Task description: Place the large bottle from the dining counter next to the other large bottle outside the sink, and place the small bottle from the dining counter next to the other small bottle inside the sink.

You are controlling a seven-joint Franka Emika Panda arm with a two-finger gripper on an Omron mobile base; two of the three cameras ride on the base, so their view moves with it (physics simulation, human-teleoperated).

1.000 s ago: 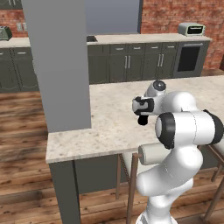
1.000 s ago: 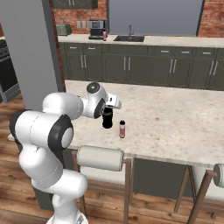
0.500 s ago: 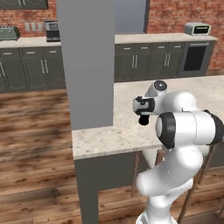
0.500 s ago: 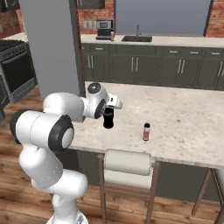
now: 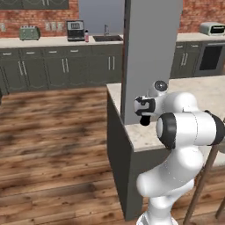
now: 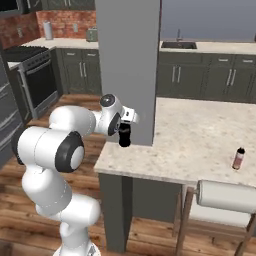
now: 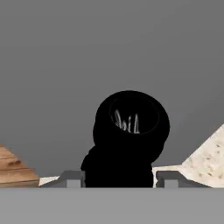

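Fingertips point(image 7: 72, 178) in the hand view are flanking the black bottle point(image 7: 127, 140), whose body is filling the gap between them. From the right base view, the gripper point(image 6: 124, 131) is holding that bottle above the desk point(image 6: 200, 135) edge beside the grey pillar point(image 6: 129, 65), while the small pinkish bottle point(image 6: 238, 158) is standing well apart.

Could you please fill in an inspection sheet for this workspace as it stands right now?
Surface: beige speckled stone dining counter with a grey pillar.
Job's things: glossy black cola-shaped bottle held above the counter's corner; short pinkish-red bottle upright on the counter; dark sink in the far worktop, a pink bottle beside it.
Clutter: nothing seen.
End effector: closed on the black bottle.
Cables: nothing seen.
Surroundings: wooden floor, dark grey cabinets, brick wall, stool.
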